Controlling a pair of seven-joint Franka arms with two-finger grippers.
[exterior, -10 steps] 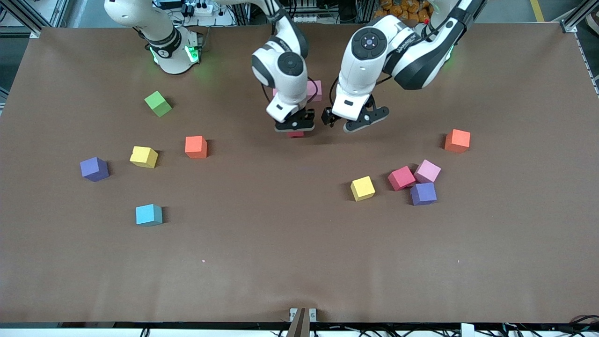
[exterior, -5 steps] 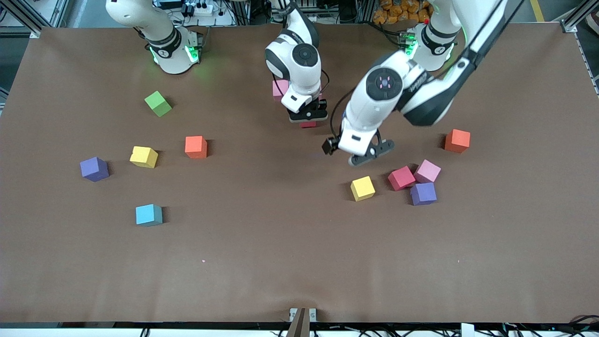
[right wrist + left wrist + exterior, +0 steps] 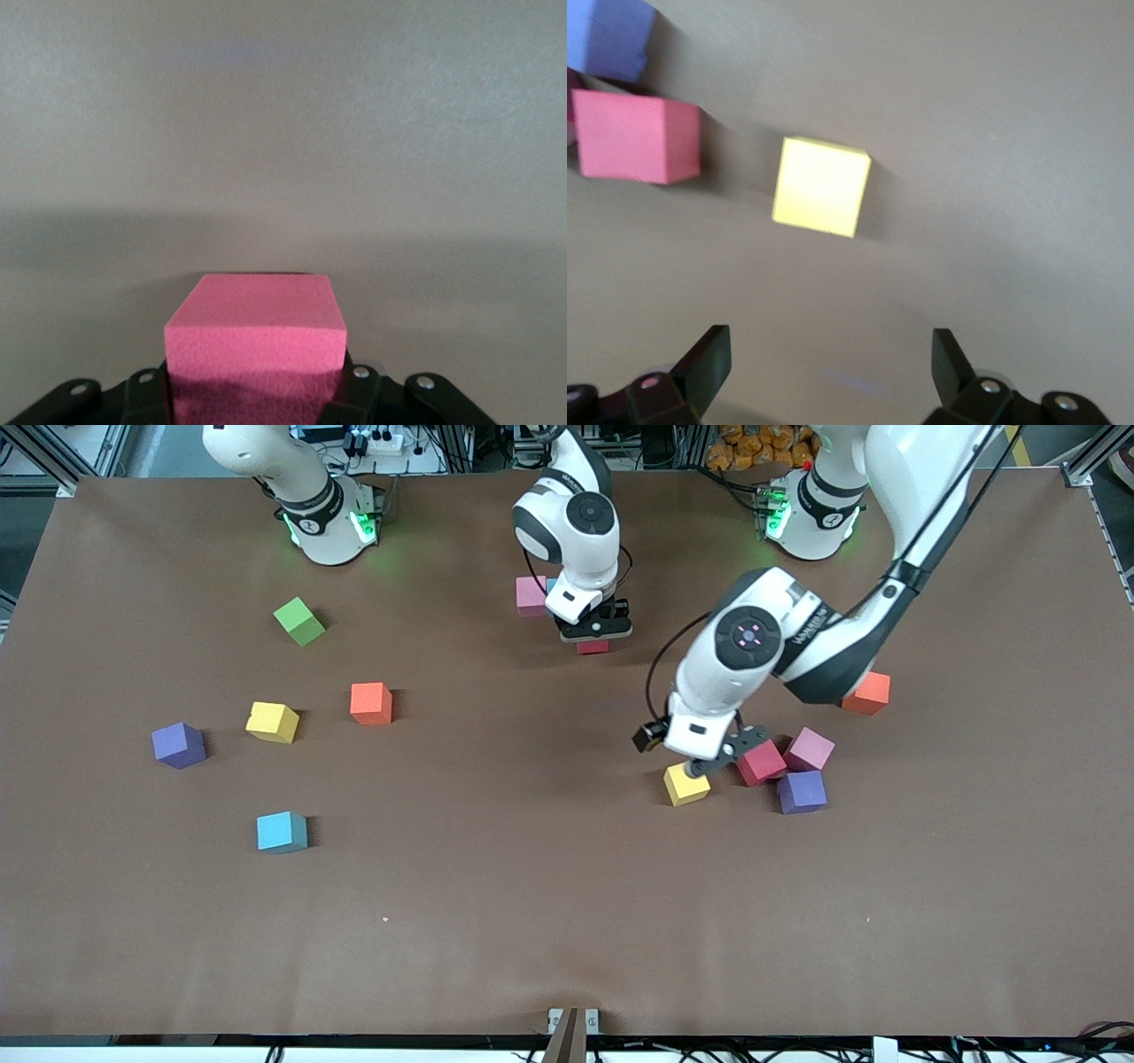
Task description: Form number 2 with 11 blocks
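My right gripper [image 3: 594, 636] is shut on a red block [image 3: 592, 646], just above the table beside a pink block [image 3: 531, 595] with a sliver of blue next to it. The right wrist view shows the red block [image 3: 255, 328] between the jaws of the gripper [image 3: 255, 394]. My left gripper [image 3: 719, 760] is open and empty, high above the table near a yellow block [image 3: 687, 784]. In the left wrist view the yellow block [image 3: 821, 186] lies ahead of the gripper [image 3: 833, 363], not between its fingers. A red block [image 3: 760, 762], a pink block [image 3: 809, 748] and a purple block [image 3: 802, 791] cluster beside it.
An orange block [image 3: 866, 693] lies near the left arm's elbow. Toward the right arm's end lie a green cube [image 3: 299, 621], an orange-red block [image 3: 370, 702], a yellow block [image 3: 272, 722], a purple block [image 3: 178, 744] and a blue block [image 3: 282, 832].
My left gripper has swung from the table's middle toward the front camera, still high, near the yellow block. My right gripper has carried the red block toward the bases, beside the pink block.
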